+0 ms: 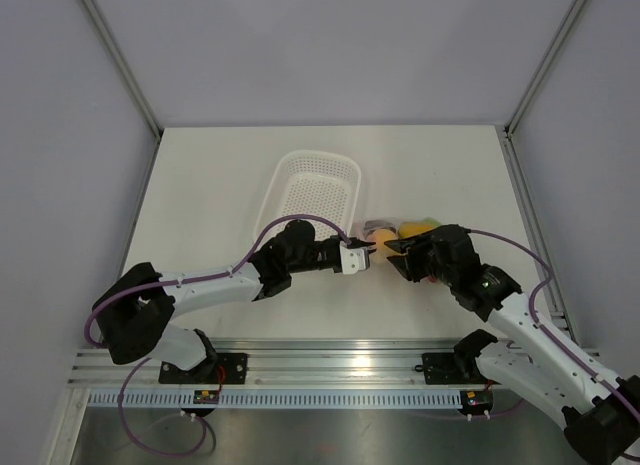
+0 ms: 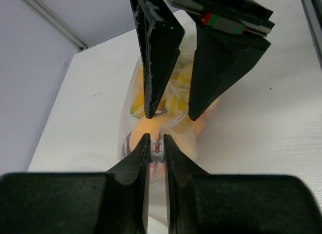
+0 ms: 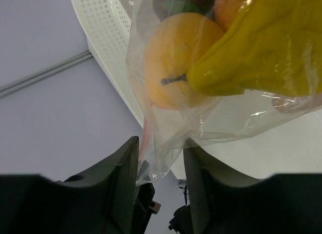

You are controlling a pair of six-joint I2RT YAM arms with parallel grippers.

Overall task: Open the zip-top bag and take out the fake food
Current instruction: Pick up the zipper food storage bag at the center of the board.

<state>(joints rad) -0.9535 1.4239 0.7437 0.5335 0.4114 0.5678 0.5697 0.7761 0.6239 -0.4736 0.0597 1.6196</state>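
Status | left hand [image 2: 157, 142]: clenched on the zip strip [image 2: 157, 152] of the zip-top bag [image 3: 226, 118] | right hand [image 3: 160, 143]: fingers parted, loose bag film hung between them | bag: kept between the two facing hands | fake food [image 3: 173, 68]: enclosed in bag, orange and yellow pieces seen | white basket [image 1: 315, 185]: set on counter [image 1: 220, 185] just beyond both hands

Clear zip-top bag [image 3: 221, 121], white perforated basket [image 1: 315, 190]
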